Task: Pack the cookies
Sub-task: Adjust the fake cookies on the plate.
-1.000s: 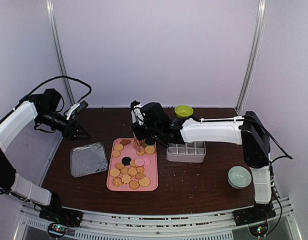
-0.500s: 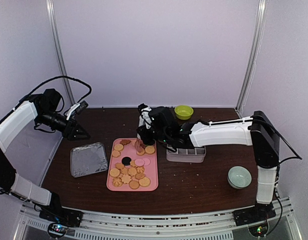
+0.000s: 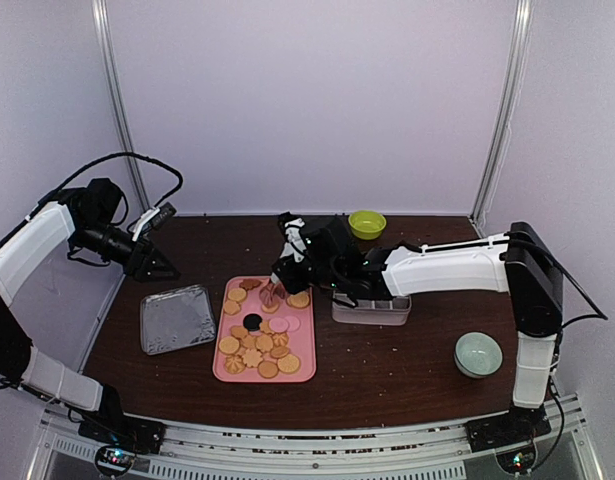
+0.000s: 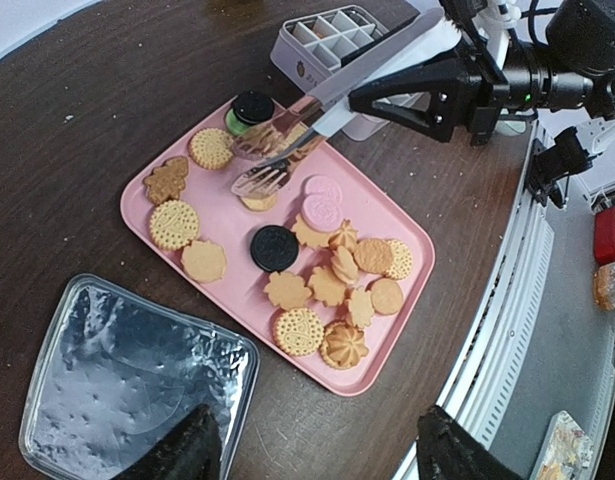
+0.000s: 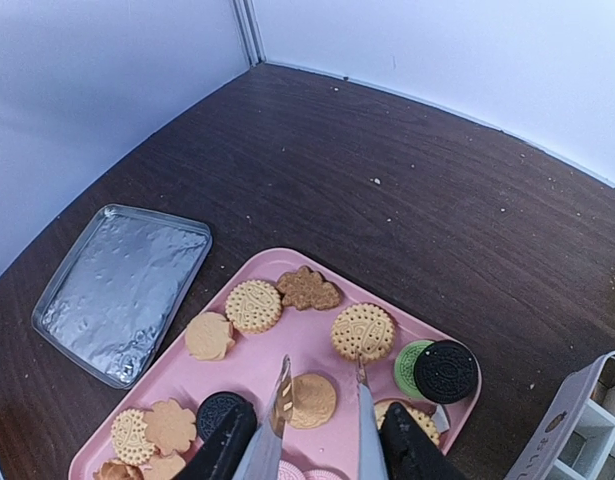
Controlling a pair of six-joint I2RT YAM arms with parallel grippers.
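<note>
The right end effector (image 3: 307,255) is pinching the handle of the metal tongs (image 4: 332,95), and their two blades stand apart over the far part of the pink tray (image 3: 310,345). The cookies (image 3: 259,340) lie on this tray. One round tan cookie (image 5: 312,398) sits just below the blade tips, between them. The right arm is clearly the nearer one. The left end effector (image 3: 155,262) hangs spread and empty, well apart. Compared with a second ago, the tongs are lower and more tilted.

The right gripper (image 5: 317,452) clasps slim silver metal tongs (image 5: 279,405) whose parted tips flank a round tan cookie (image 5: 313,399) on a pink rectangular plastic tray (image 5: 249,366).
</note>
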